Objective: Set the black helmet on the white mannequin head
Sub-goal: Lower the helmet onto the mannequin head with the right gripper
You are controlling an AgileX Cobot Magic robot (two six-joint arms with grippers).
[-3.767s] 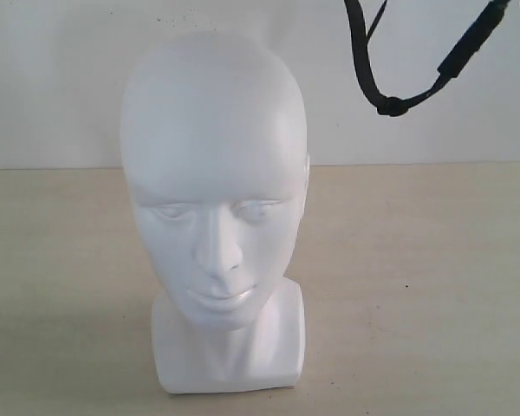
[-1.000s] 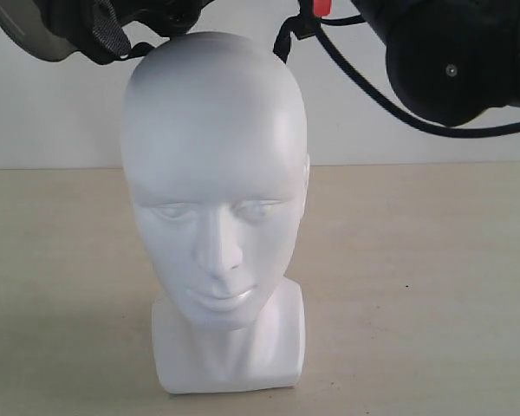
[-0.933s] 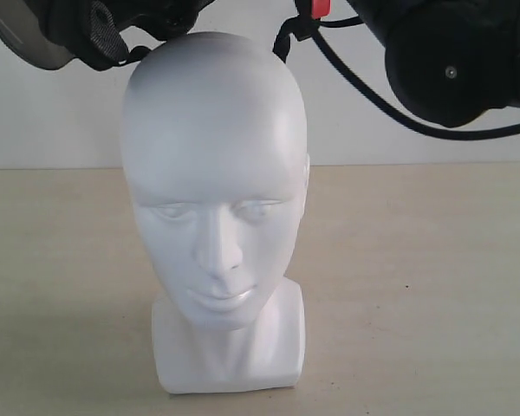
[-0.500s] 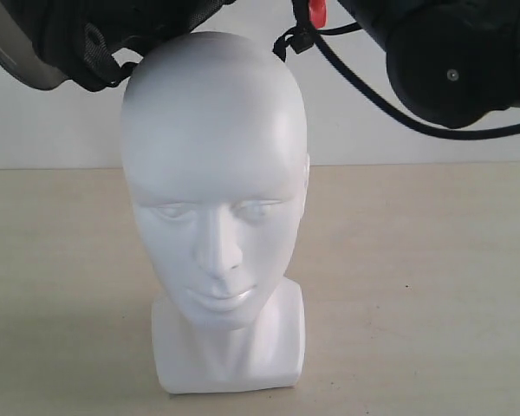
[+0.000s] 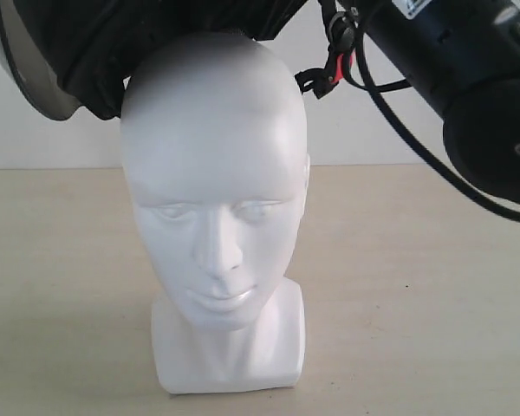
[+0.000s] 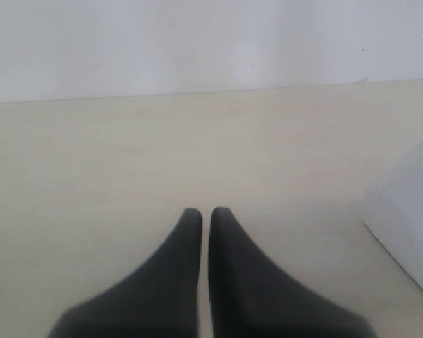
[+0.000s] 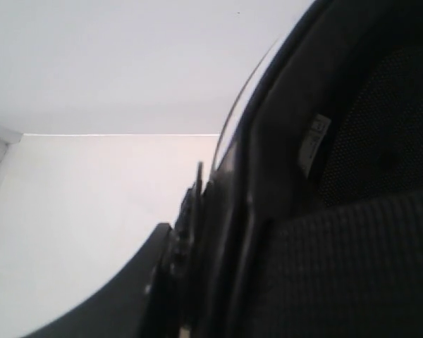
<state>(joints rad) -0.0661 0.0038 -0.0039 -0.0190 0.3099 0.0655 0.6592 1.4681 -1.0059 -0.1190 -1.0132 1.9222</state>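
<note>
Right jaws grip the helmet (image 5: 74, 48) by its rim, as far as the right wrist view lets us judge: one dark finger (image 7: 141, 296) lies against the shell edge, its partner hidden inside. We note the helmet in the air, tilted, open underside over the crown of the head (image 5: 212, 173); its padded edge touches or all but touches the top on the left of the exterior view, and we cannot tell which. Strap with red buckle (image 5: 336, 69) dangles clear on the other side, below the right arm (image 5: 468, 61). Head upright on the counter (image 5: 433, 286). Left jaws nearly closed, a thin slit between them, holding nothing, low over the counter near the head's base. Our reckoning: lifting and lining up done; lowering, levelling, seating down over the brow and letting go not yet done.
</note>
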